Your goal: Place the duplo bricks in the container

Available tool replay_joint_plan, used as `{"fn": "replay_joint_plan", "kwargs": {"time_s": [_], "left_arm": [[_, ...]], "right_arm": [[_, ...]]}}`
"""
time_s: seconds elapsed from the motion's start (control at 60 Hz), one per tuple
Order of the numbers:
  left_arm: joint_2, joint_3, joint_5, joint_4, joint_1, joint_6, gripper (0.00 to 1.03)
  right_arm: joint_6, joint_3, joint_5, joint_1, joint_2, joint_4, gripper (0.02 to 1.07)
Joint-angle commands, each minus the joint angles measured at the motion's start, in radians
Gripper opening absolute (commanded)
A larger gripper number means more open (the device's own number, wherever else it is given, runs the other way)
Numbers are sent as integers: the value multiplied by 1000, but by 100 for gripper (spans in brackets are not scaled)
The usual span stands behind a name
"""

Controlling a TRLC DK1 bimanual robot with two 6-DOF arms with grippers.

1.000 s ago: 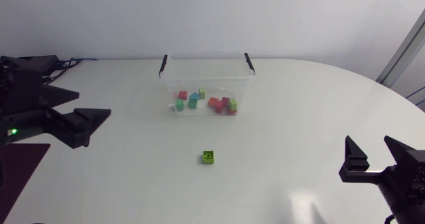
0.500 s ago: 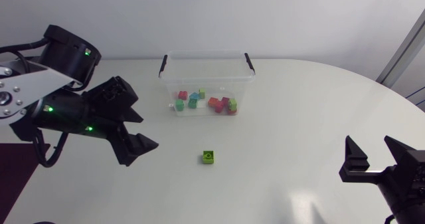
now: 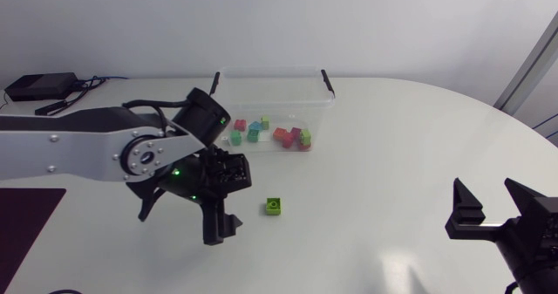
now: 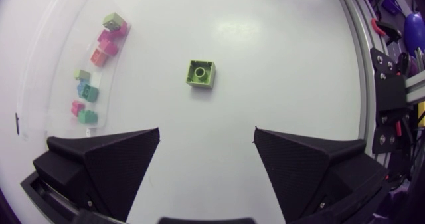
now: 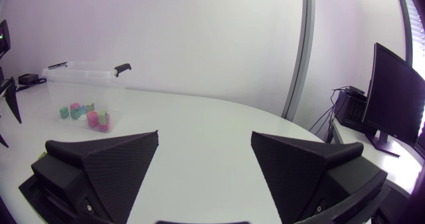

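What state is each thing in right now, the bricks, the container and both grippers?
container: upright, no lid on.
bricks inside: several, lying on its floor.
green brick: loose, studs down, outside the container.
left gripper: open, empty, green brick ahead of it.
right gripper: open, empty.

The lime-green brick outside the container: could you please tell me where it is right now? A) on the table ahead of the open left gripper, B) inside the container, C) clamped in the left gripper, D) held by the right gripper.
A: in the left wrist view the lime-green brick lies on the table ahead of the left gripper, which is open and touches nothing, and the brick is clear of the container.
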Motion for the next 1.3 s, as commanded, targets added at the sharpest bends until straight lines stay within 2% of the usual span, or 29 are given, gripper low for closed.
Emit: {"fn": "replay_joint_plan", "kwargs": {"time_s": [0.0,0.2,0.433,0.667,0.733,0.967,1.05,1.1,1.15,1.283], "left_arm": [[91,66,-6,11,-7,62,99],[219,138,-2,11,-29,124,99],[358,230,26,11,-75,121,99],[426,306,32,5,-76,117,99],[429,308,32,4,-81,117,91],[506,356,31,-72,-78,156,87],[516,379,51,-99,-75,159,76],[526,388,57,-114,-75,162,75],[530,397,72,-137,-72,179,68],[533,431,112,-214,-70,202,42]], "right_arm": [[-14,-6,5,-6,-9,-29,103],[-14,-6,5,-6,-9,-29,103],[-14,-6,5,-6,-9,-29,103],[-14,-6,5,-6,-9,-29,103],[-14,-6,5,-6,-9,-29,103],[-14,-6,5,-6,-9,-29,103],[-14,-6,5,-6,-9,-29,103],[-14,-6,5,-6,-9,-29,103],[-14,-6,5,-6,-9,-29,103],[-14,-6,5,-6,-9,-29,103]]}}
